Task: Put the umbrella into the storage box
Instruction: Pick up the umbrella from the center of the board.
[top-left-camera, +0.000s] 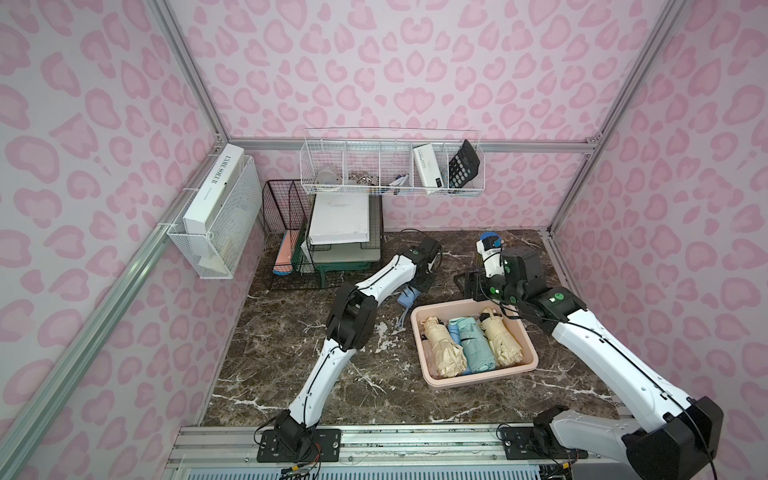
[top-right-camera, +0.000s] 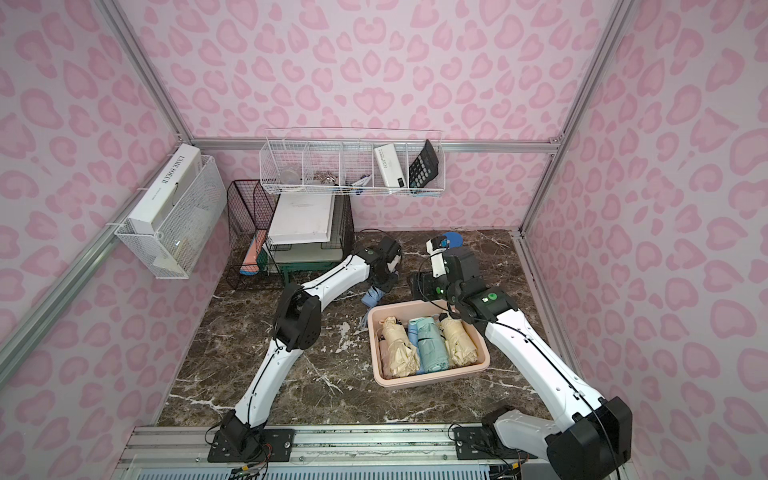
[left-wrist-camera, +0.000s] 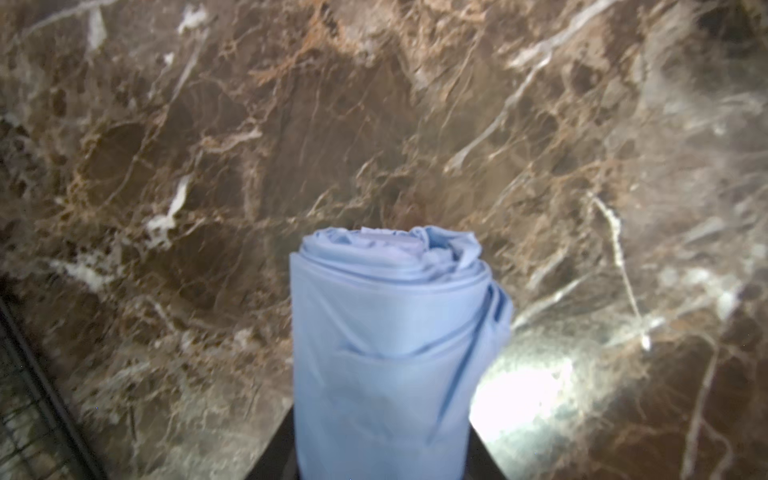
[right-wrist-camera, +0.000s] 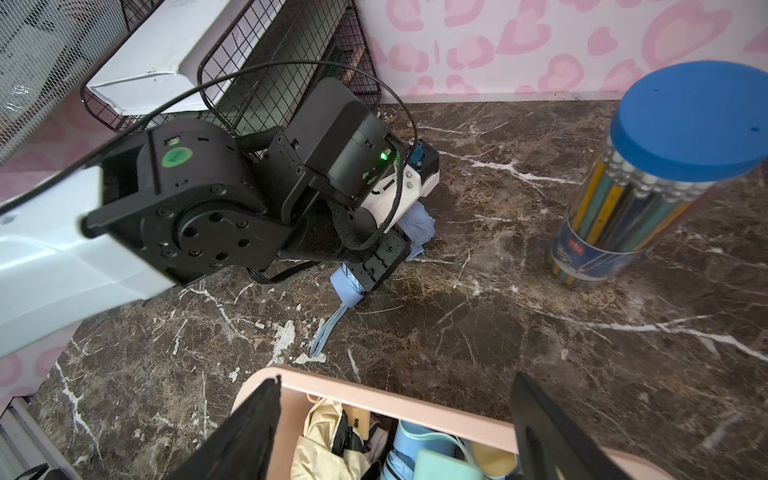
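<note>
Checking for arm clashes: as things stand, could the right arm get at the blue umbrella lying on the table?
Probably not cleanly. The left hand straddles the blue umbrella, with its arm covering most of it. The right hand hovers open by the storage box rim nearby.

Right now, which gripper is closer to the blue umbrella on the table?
Left. The left gripper clasps the blue umbrella; the right gripper hovers open over the storage box rim, apart from it.
</note>
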